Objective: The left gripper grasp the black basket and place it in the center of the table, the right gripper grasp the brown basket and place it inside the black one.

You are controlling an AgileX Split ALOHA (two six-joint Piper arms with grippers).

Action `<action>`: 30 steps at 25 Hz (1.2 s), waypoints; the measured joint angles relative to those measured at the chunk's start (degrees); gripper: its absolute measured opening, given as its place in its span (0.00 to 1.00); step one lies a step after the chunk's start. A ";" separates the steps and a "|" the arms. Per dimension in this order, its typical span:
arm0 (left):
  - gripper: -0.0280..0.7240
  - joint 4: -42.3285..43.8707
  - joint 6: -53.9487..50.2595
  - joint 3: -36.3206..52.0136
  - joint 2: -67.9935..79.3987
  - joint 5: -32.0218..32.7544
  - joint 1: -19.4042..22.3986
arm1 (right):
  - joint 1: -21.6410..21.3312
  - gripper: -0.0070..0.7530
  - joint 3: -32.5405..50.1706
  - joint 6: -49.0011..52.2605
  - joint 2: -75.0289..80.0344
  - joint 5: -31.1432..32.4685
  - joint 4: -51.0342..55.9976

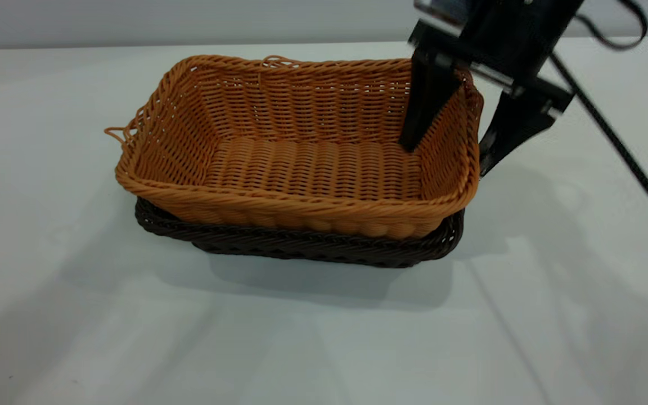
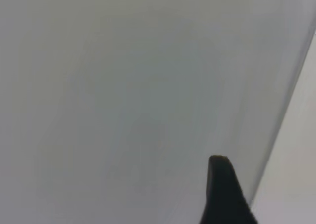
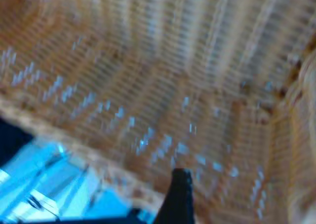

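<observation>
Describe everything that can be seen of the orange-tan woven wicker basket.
The orange-tan woven wicker basket is rectangular, with flared sides, a braided rim and loose loops at its left and far rims. It stands upright and empty, nested inside the dark brown-black wicker basket on the white table. The right gripper straddles its right wall, one finger inside, one outside, with a gap at the outer finger.

No text, label, brand, number or sign is showing legibly anywhere in these views.
</observation>
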 joint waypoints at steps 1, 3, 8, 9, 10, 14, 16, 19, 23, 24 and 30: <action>0.57 0.00 -1.46 0.00 -1.25 1.78 0.00 | 0.00 0.84 -1.01 0.19 -0.87 0.63 -1.58; 0.57 0.00 -4.61 0.00 -4.51 6.00 0.00 | 0.00 0.83 -1.83 2.31 -3.26 1.00 -5.47; 0.57 0.27 -15.63 0.00 -12.33 18.43 0.00 | 0.00 0.74 -1.47 9.27 -15.26 1.88 -16.13; 0.57 0.40 -17.57 0.00 -13.94 21.04 0.00 | 0.00 0.73 -0.94 10.19 -18.26 2.08 -17.18; 0.57 0.47 -19.83 0.00 -15.42 24.98 0.00 | 0.00 0.73 -0.20 10.79 -22.15 2.28 -18.29; 0.57 3.78 -29.32 0.00 -19.50 40.03 0.00 | 0.00 0.72 4.36 12.44 -38.40 2.91 -21.84; 0.57 7.21 -35.18 0.11 -20.45 45.61 0.00 | 0.00 0.72 7.62 12.98 -46.36 3.53 -23.23; 0.57 11.67 -45.54 1.81 -21.53 45.55 0.00 | 0.00 0.72 13.86 14.06 -59.28 4.15 -25.20; 0.57 12.33 -50.47 9.41 -23.32 45.55 0.00 | 0.00 0.72 23.81 16.32 -74.03 3.90 -27.44; 0.57 11.88 -50.70 12.00 -23.74 45.55 0.00 | 0.00 0.72 26.58 17.08 -77.52 3.50 -28.04; 0.57 6.46 -53.77 26.41 -26.51 45.55 0.00 | 0.00 0.72 42.67 19.54 -92.35 0.07 -32.05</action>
